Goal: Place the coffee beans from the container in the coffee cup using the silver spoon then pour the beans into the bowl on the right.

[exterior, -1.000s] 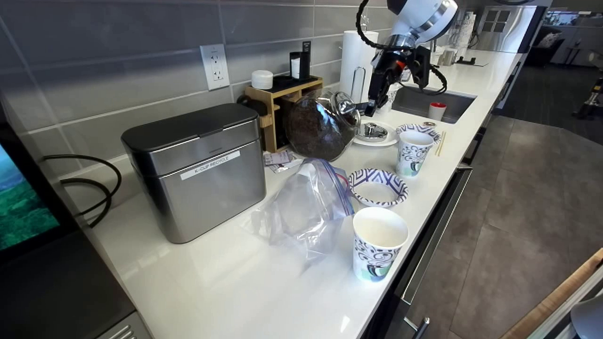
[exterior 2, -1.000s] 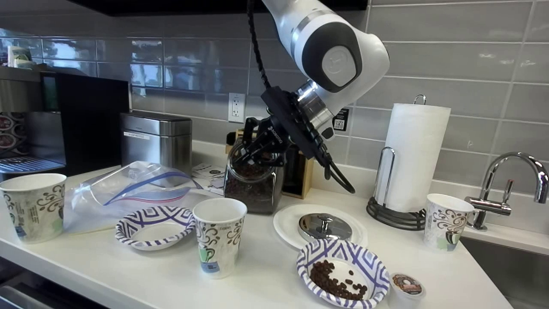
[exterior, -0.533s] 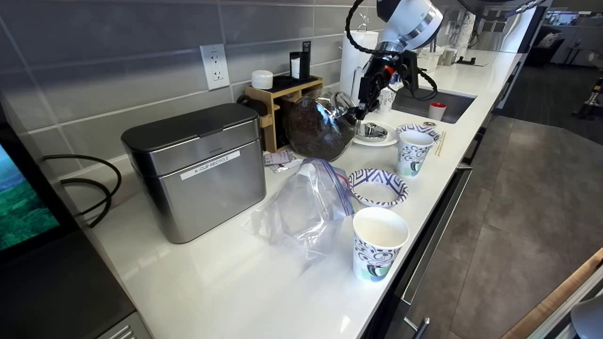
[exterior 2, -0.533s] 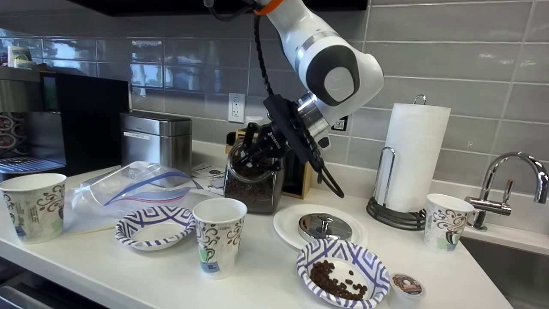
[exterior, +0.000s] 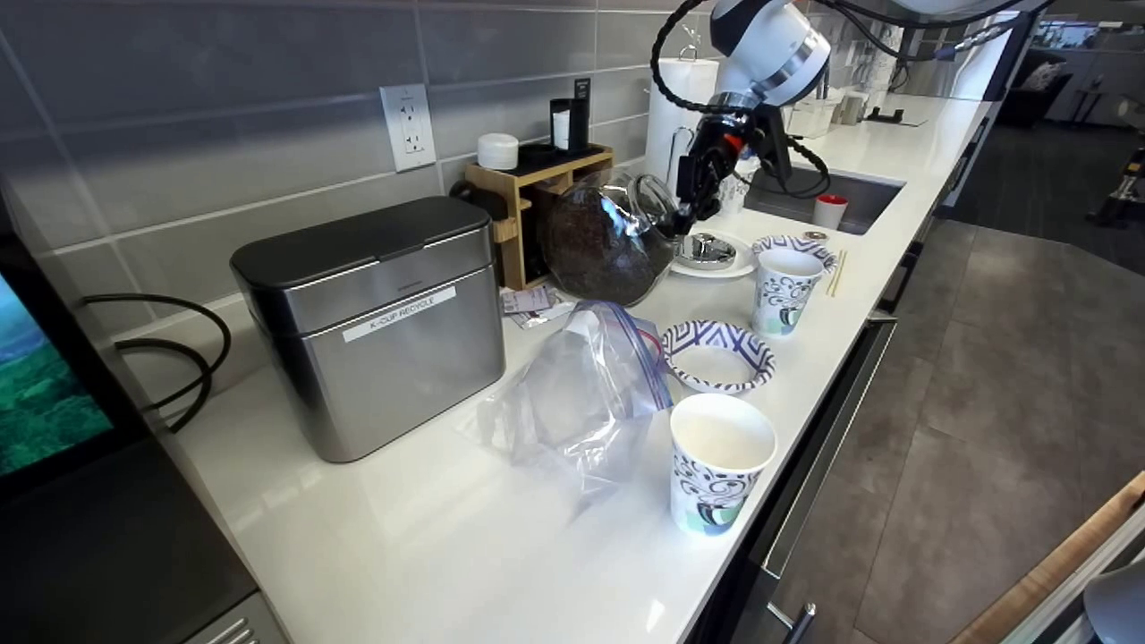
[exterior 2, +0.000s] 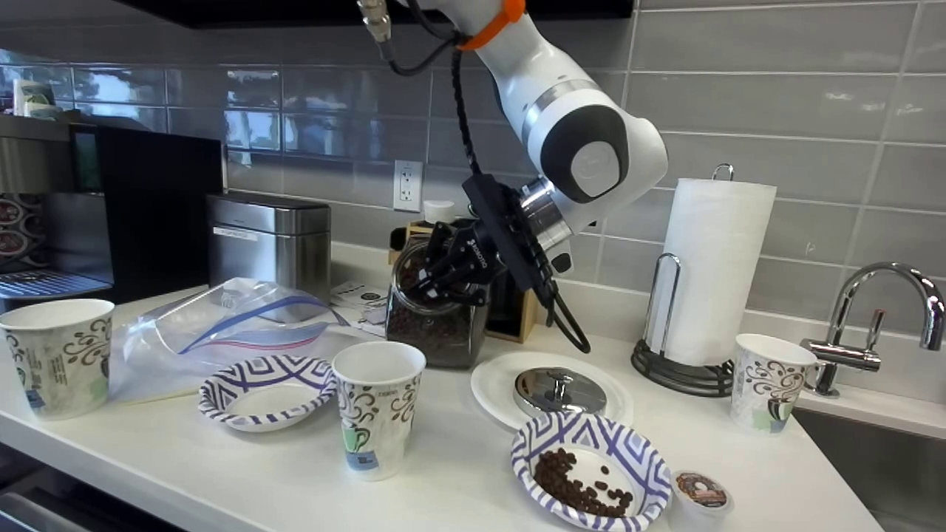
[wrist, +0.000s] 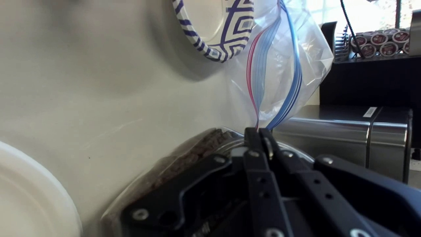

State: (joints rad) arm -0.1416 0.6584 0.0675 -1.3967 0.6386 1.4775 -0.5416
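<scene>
The gripper [wrist: 258,132] has its fingers pressed together; a silver glint [wrist: 269,148] between them may be the spoon, though I can't tell if anything is held. At the tips, inside or in front I can't say, is the slanted mouth of the glass jar [exterior 2: 436,343], facing the gripper, so scooping likely means going straight in. Toward the counter's [exterior 2: 458,443] front edge, the likely coffee cup [exterior 2: 378,428] stands upright between a patterned bowl [exterior 2: 267,399] and the bean-strewn bowl [exterior 2: 643,469].

Here's the grey tile wall [exterior 2: 768,103], shining (those reflections [exterior 2: 251,129]!) behind the white counter [exterior: 420,563]. Brownish floor [exterior: 966,385] below; a bright window [wrist: 383,13] glows in the wrist view.
</scene>
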